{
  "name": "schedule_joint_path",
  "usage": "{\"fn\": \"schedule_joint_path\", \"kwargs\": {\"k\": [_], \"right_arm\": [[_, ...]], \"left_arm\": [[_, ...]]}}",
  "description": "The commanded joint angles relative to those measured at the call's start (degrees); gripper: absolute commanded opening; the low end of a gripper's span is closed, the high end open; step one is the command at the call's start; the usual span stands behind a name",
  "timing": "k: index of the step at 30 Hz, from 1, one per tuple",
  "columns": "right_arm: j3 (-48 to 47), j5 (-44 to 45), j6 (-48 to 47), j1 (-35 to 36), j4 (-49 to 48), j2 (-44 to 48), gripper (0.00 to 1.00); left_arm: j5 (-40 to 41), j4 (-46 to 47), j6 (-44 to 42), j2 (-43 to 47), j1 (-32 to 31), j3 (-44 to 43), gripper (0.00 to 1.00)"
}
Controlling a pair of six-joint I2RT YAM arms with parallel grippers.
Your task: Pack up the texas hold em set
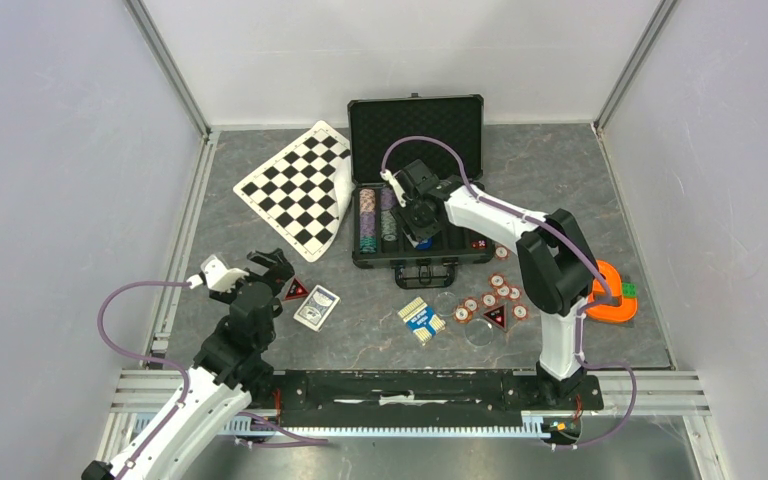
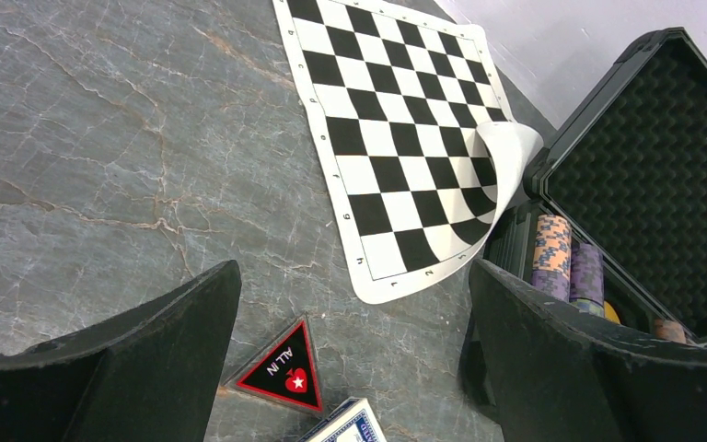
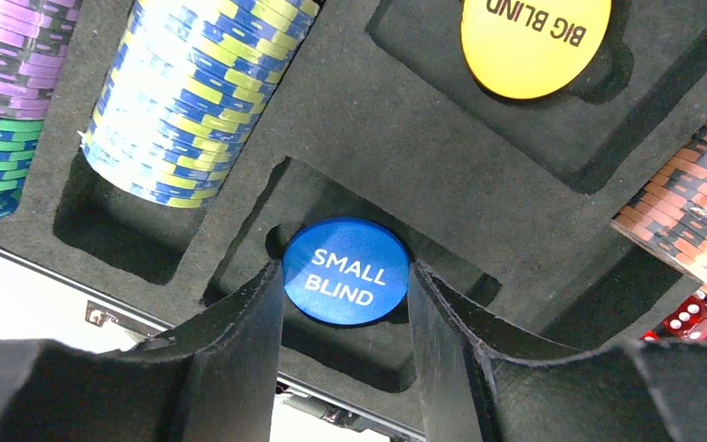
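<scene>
Right gripper (image 3: 345,269): clamped on blue button (image 3: 347,281), over a foam slot in the case (image 1: 415,135).
Left gripper (image 2: 353,276): fingers wide apart, above triangle marker (image 2: 283,368).
Case: open, mid-table (image 1: 560,180).
Loose chips (image 1: 500,295): just before case.

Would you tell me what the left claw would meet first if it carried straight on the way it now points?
Probably the checkered board; the open left claw points nearly level toward it. Depth is unclear, so the case might come first.
</scene>
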State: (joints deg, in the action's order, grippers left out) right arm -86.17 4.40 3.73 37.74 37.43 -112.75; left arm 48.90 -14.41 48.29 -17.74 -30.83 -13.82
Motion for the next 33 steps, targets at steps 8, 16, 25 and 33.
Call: {"fn": "schedule_joint_path", "kwargs": {"k": [8, 16, 25, 33], "right_arm": [[1.0, 3.0, -0.2, -0.6, -0.2, -1.0, 0.49], [0.7, 4.1, 0.2, -1.5, -0.6, -1.1, 0.58], [0.7, 1.6, 0.9, -2.4, -2.0, 0.2, 0.74], [1.3, -1.7, 0.9, -2.4, -2.7, 4.8, 0.68]], "left_arm": [[0.7, 2.6, -1.8, -0.1, 0.1, 0.1, 1.00], [0.7, 2.6, -1.9, 0.1, 0.1, 0.1, 1.00], [0.8, 2.6, -2.1, -0.1, 0.1, 0.1, 1.00], [0.5, 2.9, -2.2, -0.2, 0.1, 0.2, 1.00]]}}
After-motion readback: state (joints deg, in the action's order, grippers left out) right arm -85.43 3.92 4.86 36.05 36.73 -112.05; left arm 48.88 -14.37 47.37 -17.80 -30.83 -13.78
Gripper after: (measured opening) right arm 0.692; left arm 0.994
